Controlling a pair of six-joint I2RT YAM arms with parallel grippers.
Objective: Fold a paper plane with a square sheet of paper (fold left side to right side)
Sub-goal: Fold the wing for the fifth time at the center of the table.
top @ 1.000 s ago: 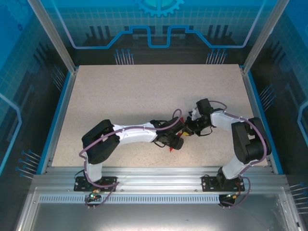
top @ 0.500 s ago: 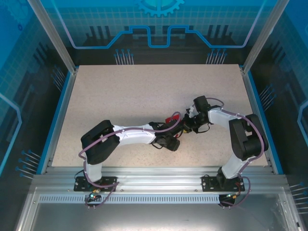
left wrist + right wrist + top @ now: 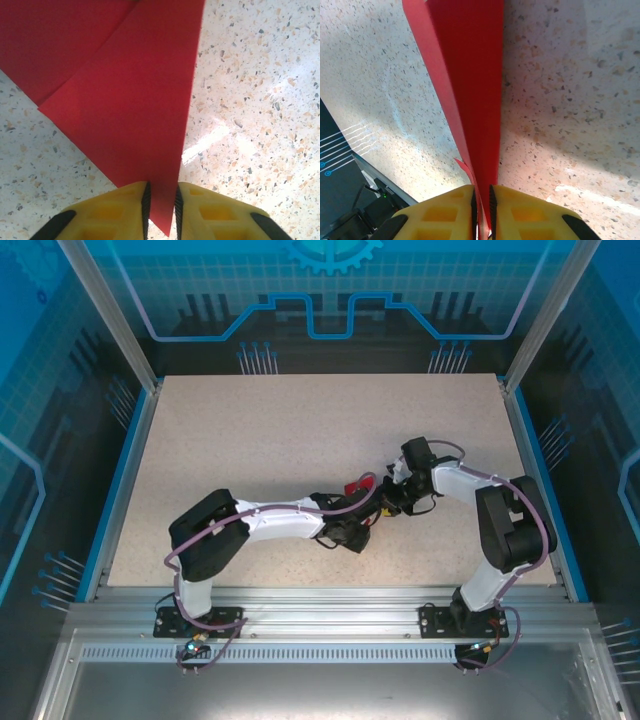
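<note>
The red paper [image 3: 125,100] is a creased, layered shape that narrows to a point. That point lies in the narrow gap between my left gripper's [image 3: 161,210] yellow fingers, with a sliver of table showing beside it. In the right wrist view the paper [image 3: 470,75] stands edge-on as a slim folded strip. My right gripper [image 3: 482,210] has its pads close against both sides of it. From above, the two grippers meet mid-table, left [image 3: 368,523] and right [image 3: 385,506]. A bit of red paper [image 3: 356,483] pokes out just beyond them.
The speckled tabletop [image 3: 260,430] has free room at the back and left. Blue rails [image 3: 128,480] border its sides and a metal frame runs along the near edge. Both arm bases sit at the front.
The left gripper's jaws have narrowed around the paper's tip. The visible red end of the paper has swung from the near side of the grippers to the far side. The right wrist shifted slightly toward the far side of the table.
</note>
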